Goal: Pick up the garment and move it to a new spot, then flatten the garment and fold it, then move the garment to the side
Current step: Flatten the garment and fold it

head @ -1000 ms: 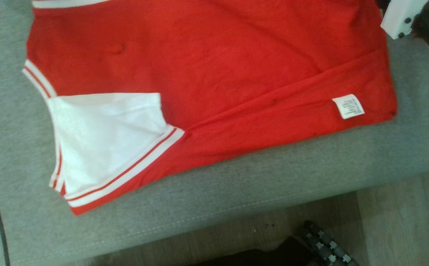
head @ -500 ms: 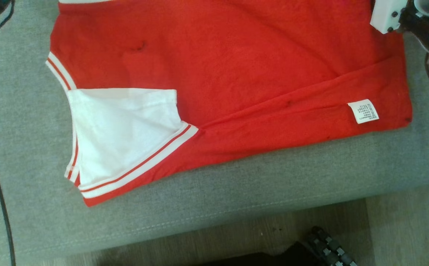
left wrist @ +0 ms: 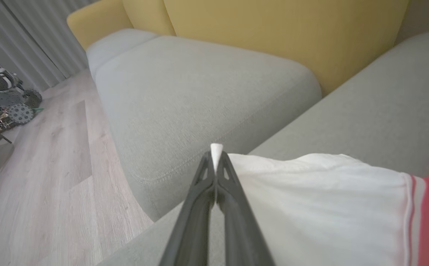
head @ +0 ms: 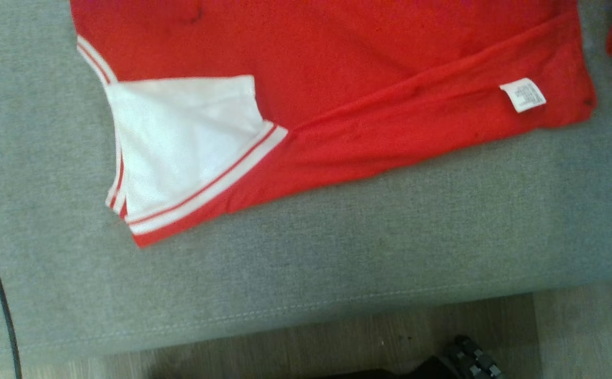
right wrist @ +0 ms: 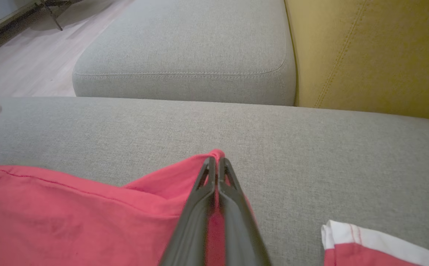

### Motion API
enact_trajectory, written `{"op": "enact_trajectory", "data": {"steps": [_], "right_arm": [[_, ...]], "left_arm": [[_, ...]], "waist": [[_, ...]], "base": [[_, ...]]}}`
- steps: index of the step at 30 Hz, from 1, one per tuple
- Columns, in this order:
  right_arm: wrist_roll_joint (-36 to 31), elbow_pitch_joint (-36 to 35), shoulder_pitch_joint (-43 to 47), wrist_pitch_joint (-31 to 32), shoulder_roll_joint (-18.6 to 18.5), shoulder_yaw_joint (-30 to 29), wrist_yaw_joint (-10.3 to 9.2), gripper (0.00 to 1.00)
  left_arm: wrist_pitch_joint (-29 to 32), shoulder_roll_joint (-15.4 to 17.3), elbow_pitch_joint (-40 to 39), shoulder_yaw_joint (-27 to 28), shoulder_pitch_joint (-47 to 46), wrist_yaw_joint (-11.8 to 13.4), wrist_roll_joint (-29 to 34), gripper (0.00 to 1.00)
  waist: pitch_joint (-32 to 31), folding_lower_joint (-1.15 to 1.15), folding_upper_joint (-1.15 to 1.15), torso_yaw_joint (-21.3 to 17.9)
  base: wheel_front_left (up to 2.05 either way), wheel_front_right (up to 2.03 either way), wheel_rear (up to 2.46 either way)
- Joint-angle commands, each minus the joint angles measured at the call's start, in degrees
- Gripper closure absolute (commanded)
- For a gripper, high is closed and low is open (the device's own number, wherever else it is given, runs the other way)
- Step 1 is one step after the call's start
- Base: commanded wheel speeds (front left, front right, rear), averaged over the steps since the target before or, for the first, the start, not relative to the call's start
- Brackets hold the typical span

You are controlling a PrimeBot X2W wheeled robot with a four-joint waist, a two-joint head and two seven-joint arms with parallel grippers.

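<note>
The red fabric jersey with white sleeve panels and striped trim lies spread on the grey fabric sofa cushion, near that cushion's front edge. The left gripper is clamped on a white sleeve corner; the right gripper is clamped on a red hem corner. Both pinches sit at outer corners, probably so the cloth can be drawn taut and folded across the cushion without bunching.
</note>
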Motion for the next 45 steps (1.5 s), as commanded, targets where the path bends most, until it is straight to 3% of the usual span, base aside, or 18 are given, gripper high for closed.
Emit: {"op": "enact_trajectory", "data": {"steps": [1,7,13,21,22,28,34,39,40,41,42,43,45], "right_arm": [[1.1,-1.4,-0.7,-1.2,-1.0,-0.2,0.26,1.00],[4.6,-3.2,3.6,-2.4,-3.9,1.2,0.26,1.00],[7.4,-6.9,11.3,-3.9,-7.2,1.6,0.26,1.00],[9.4,-11.5,21.6,-3.9,-10.6,-1.1,0.26,1.00],[9.4,-11.5,21.6,-3.9,-10.6,-1.1,0.26,1.00],[8.7,-12.2,26.5,-3.3,-11.2,-4.5,0.26,1.00],[8.0,-12.7,30.3,-0.6,-10.1,-6.6,0.26,1.00],[6.7,-13.1,32.1,1.0,-8.4,-7.9,0.26,1.00],[6.4,-13.0,32.4,0.9,-7.9,-8.3,0.26,0.72],[6.2,-12.8,32.6,0.6,-7.4,-8.9,0.26,0.00],[5.8,-12.7,32.8,0.1,-6.8,-9.5,0.26,0.00],[5.5,-12.5,33.1,-0.7,-6.4,-10.4,0.26,0.00],[4.9,-12.5,34.2,-2.5,-5.3,-12.3,0.26,0.00]], "left_arm": [[-2.2,2.0,-0.6,3.2,-3.0,0.2,-1.1,1.00],[-6.9,3.2,-4.7,4.0,2.3,0.1,-4.8,1.00],[-9.3,7.9,-16.4,5.4,12.8,0.5,-9.3,1.00],[-8.3,17.2,-38.4,5.7,29.8,7.5,-14.1,1.00],[-8.3,17.2,-38.4,5.7,29.8,7.5,-14.1,1.00],[-6.7,23.2,-51.5,4.3,39.0,13.0,-15.5,1.00],[-6.6,24.0,-55.0,2.2,44.7,16.4,-16.0,1.00],[-7.8,21.4,-52.3,0.3,47.3,18.3,-14.6,1.00],[-8.3,20.4,-51.3,0.2,47.8,18.9,-14.4,1.00],[-8.7,19.4,-50.4,0.1,48.3,19.3,-14.3,0.93],[-9.1,18.5,-49.3,0.0,48.7,19.9,-13.9,0.54],[-9.5,17.3,-48.4,0.3,49.4,20.8,-13.9,0.00],[-10.3,14.9,-47.5,1.7,51.0,22.9,-14.0,0.00]], "waist": [[-0.7,0.00,0.00,0.7],[-3.0,0.00,0.00,2.4],[-6.0,0.00,0.00,4.1],[-8.0,0.00,0.00,5.5],[-8.0,0.00,0.00,5.5],[-8.3,0.00,0.00,6.0],[-7.9,0.00,0.00,6.4],[-7.8,0.00,0.00,6.4],[-8.0,0.00,0.00,6.3],[-8.3,0.00,0.00,6.3],[-8.6,0.00,0.00,6.3],[-9.0,0.00,0.00,6.2],[-10.0,0.00,0.00,6.2]], "base": [[0.00,0.00,0.00],[0.00,0.00,0.00],[0.00,0.00,0.00],[0.00,0.00,0.00],[0.00,0.00,0.00],[0.00,0.00,0.00],[0.00,0.00,0.00],[0.00,0.00,0.00],[0.00,0.00,0.00],[0.00,0.00,0.00],[0.00,0.00,0.00],[0.00,0.00,0.00],[0.00,0.00,0.00]]}}
